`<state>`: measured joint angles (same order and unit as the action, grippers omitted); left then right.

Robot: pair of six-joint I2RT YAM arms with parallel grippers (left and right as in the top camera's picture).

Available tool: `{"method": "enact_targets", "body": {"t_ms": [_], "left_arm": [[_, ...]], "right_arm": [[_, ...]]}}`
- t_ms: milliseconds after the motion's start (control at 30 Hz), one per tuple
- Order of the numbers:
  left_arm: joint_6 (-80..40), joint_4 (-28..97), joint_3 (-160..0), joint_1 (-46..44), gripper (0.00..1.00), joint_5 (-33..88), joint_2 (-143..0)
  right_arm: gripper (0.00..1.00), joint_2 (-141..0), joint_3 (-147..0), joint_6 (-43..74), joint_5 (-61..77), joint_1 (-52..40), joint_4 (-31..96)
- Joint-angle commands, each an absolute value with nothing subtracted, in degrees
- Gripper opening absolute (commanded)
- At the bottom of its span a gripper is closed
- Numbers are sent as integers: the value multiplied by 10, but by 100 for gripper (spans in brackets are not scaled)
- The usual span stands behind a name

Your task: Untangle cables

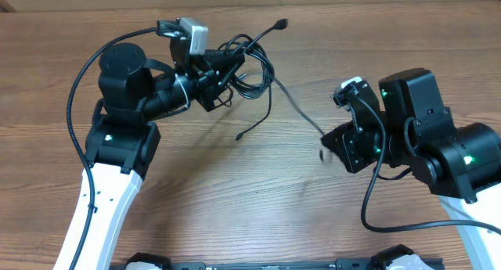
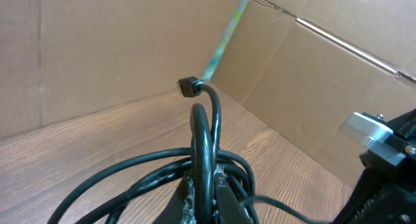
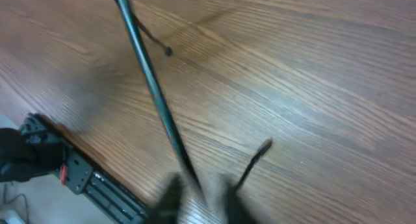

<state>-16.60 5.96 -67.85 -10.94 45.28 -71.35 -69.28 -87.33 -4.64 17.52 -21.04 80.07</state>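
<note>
The cables (image 1: 246,63) are thin black cords bunched in loops at the back of the table. My left gripper (image 1: 225,70) is shut on this bundle. In the left wrist view a cord (image 2: 207,139) runs up between the shut jaws of the left gripper (image 2: 207,188), and its plug (image 2: 188,86) sticks up. One strand (image 1: 297,109) leads right to my right gripper (image 1: 325,149). In the blurred right wrist view that strand (image 3: 149,81) runs into the gap of the right gripper (image 3: 200,191), whose fingers (image 3: 172,191) stand apart with wood showing between them. A short loose end (image 3: 257,156) lies beside them.
Another cord end (image 1: 239,137) hangs above the wood at mid-table, and a plug (image 1: 282,23) points toward the back. Cardboard walls (image 2: 97,49) close off the far side. A black rail (image 3: 97,182) runs along the table's front edge.
</note>
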Motion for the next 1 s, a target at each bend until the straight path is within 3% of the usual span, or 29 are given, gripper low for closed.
{"method": "enact_targets", "body": {"t_ms": [0, 33, 67, 333, 433, 533, 633, 733, 833, 967], "left_arm": [[-177, 53, -684, -101, 4, 488, -700], [-170, 53, -684, -101, 4, 505, -700], [-152, 53, -684, -101, 4, 528, -700], [-132, 53, -684, -105, 4, 623, -700], [-113, 53, -684, -117, 4, 637, -700], [-95, 52, -684, -138, 4, 636, -701], [-94, 47, -684, -159, 4, 626, -701], [-94, 28, -684, -173, 4, 625, -700], [-94, 25, -684, -173, 4, 626, -700], [-105, 25, -684, -173, 4, 627, -700]], "right_arm": [[78, -688, -889, -50, 163, -209, 767], [98, -688, -889, -50, 163, -209, 745], [100, -688, -889, -50, 165, -209, 720], [100, -688, -889, -48, 243, -209, 585], [94, -688, -889, -48, 293, -209, 553], [79, -688, -889, -48, 342, -209, 530], [71, -688, -889, -48, 349, -209, 529], [43, -688, -889, -48, 349, -209, 534], [34, -688, -889, -48, 348, -209, 534], [32, -689, -889, -48, 346, -209, 534]]}}
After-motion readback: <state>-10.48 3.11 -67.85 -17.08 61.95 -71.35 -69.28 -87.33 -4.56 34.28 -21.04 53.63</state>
